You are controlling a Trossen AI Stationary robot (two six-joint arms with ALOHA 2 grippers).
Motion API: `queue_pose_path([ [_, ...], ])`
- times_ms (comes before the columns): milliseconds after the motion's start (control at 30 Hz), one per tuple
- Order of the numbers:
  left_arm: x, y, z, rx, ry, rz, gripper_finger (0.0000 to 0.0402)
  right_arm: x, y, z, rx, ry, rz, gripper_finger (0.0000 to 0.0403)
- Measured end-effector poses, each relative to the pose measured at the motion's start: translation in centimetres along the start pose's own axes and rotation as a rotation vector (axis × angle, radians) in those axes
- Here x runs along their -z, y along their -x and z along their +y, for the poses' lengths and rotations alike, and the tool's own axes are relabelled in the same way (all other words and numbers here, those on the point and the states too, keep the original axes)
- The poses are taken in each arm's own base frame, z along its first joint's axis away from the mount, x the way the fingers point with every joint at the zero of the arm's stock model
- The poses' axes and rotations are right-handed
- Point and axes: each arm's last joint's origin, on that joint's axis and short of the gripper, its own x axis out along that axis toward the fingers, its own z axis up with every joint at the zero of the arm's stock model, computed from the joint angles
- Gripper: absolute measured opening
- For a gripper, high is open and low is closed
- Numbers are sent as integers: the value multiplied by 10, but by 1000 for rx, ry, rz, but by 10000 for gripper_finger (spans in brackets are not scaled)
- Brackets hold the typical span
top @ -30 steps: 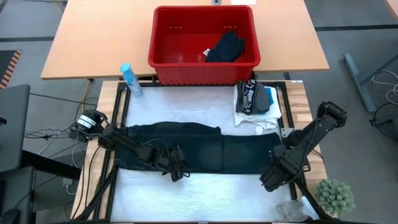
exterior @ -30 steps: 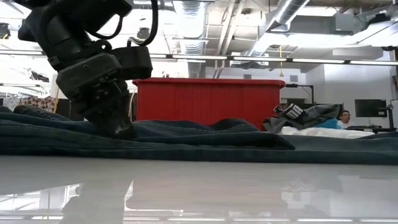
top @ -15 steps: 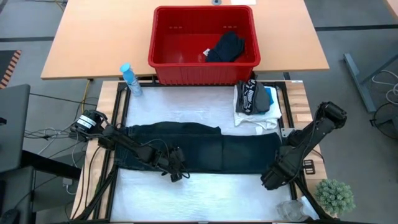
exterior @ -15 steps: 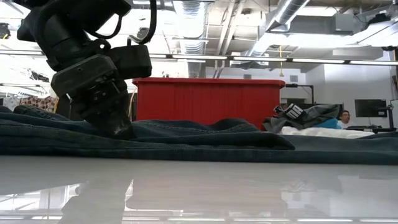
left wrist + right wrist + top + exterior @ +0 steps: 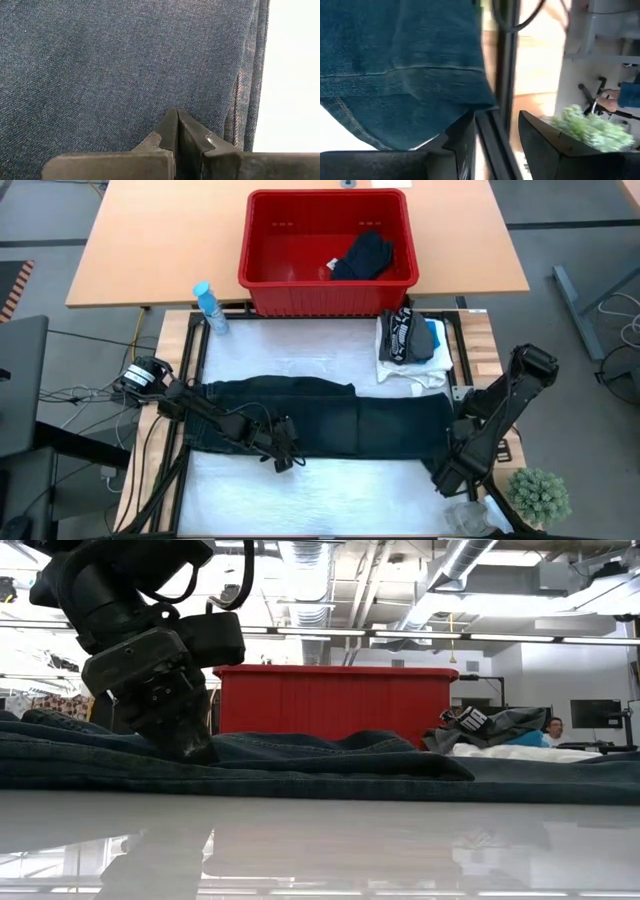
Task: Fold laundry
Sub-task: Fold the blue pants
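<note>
Trousers [image 5: 330,425]: left pincer [image 5: 284,456] pressed together on the near edge; right pincer [image 5: 447,477] spread, empty. Risk: the unheld end drags, skewing the fold.

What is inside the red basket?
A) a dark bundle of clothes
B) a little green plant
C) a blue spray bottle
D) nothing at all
A: in the high view a dark bundle of clothes lies inside the red basket, toward its right side; the blue bottle stands outside it on the table, and the green plant sits far off at the table's corner.
</note>
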Motion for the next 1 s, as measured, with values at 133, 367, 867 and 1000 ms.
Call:
queue_pose_path([
  [133, -1, 0, 0, 1, -1, 0, 0, 0, -16, 8, -41, 10, 8, 175],
  [367, -1, 0, -1, 3, 24, 2, 0, -2, -25, 13, -88, 23, -15, 175],
  [867, -1, 0, 0, 0, 26, -1, 0, -3, -24, 8, -62, 7, -30, 175],
  [1000, -1, 0, 0, -2, 27, -2, 0, -4, -24, 9, -77, 12, -44, 165],
])
